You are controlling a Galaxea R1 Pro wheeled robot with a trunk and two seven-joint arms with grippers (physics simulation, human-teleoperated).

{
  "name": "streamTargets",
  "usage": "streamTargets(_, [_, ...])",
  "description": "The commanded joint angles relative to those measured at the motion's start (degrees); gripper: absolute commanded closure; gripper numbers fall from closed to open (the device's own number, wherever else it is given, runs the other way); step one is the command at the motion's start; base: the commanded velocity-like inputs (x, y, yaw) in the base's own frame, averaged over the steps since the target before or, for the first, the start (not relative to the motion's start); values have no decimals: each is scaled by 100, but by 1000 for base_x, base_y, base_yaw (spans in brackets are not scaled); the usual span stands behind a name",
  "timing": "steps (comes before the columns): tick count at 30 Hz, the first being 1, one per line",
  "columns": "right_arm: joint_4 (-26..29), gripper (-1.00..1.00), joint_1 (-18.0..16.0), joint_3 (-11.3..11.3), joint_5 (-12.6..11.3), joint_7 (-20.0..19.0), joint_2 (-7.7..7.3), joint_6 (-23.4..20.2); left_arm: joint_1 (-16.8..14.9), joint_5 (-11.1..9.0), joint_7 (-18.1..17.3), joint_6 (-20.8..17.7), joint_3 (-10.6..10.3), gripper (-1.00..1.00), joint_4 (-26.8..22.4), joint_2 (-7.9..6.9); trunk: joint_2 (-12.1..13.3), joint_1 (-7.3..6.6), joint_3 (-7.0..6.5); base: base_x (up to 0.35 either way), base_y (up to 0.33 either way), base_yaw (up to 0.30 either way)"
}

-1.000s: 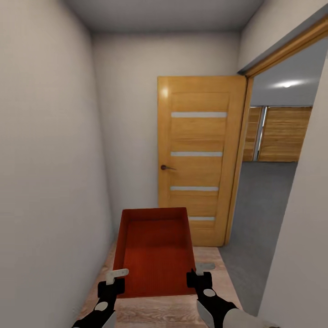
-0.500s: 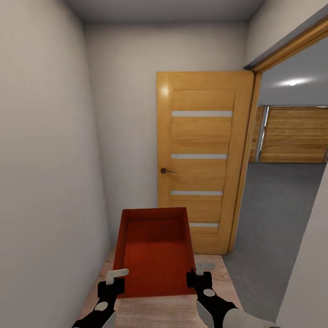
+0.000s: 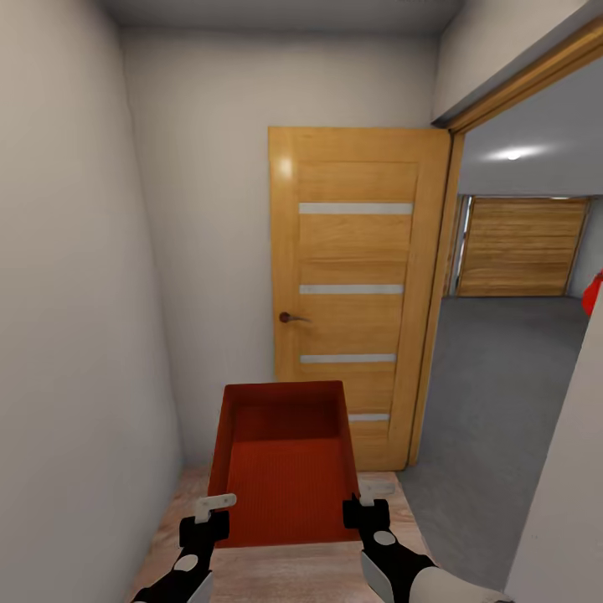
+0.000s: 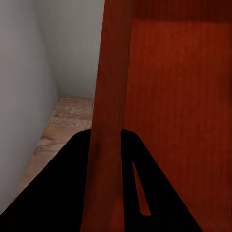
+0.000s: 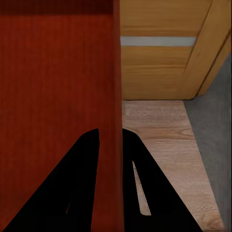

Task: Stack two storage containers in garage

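One orange-red open-topped storage container [image 3: 285, 469] is carried in front of me, held level above the light wood planks of a narrow hallway. My left gripper [image 3: 213, 512] is shut on its left wall near the near corner, and my right gripper [image 3: 368, 501] is shut on its right wall. In the left wrist view the bin's wall [image 4: 108, 96] runs between the black fingers [image 4: 63, 193]. The right wrist view shows the other wall [image 5: 116, 72] clamped the same way. To the right, a doorway opens onto the garage with its dark grey floor [image 3: 494, 394]. The living room is out of view.
An open wooden door [image 3: 356, 285] with frosted strips stands straight ahead against the end wall. A pale wall [image 3: 75, 335] is close on the left and a wall edge [image 3: 561, 502] close on the right. A wooden garage door [image 3: 519, 247] and a sliver of red car [image 3: 595, 293] show through the doorway.
The whole view has shifted: the door sits further left and more of the garage shows, with the red sliver newly in sight. The container and both grippers hold the same place in the picture.
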State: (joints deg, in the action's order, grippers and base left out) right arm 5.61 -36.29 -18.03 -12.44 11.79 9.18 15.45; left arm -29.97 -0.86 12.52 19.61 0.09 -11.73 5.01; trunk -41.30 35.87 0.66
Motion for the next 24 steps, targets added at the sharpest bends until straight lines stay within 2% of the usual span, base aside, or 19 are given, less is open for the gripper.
streamTargets(1, [-7,100,-2,98,-39,-62,5,-7,-9,95,31,-2,166,100,-14,26,-6,2,7,3,1,-277])
streamTargets(16, [-7,100,-1,98,-39,-62,5,-7,-9,89,84,-8,175,100,0,38,-6,2,7,1,5,-280])
streamTargets(24, [-7,100,-2,98,-39,-62,5,-7,-9,86,84,-18,183,100,27,36,-6,2,7,74,250,-280])
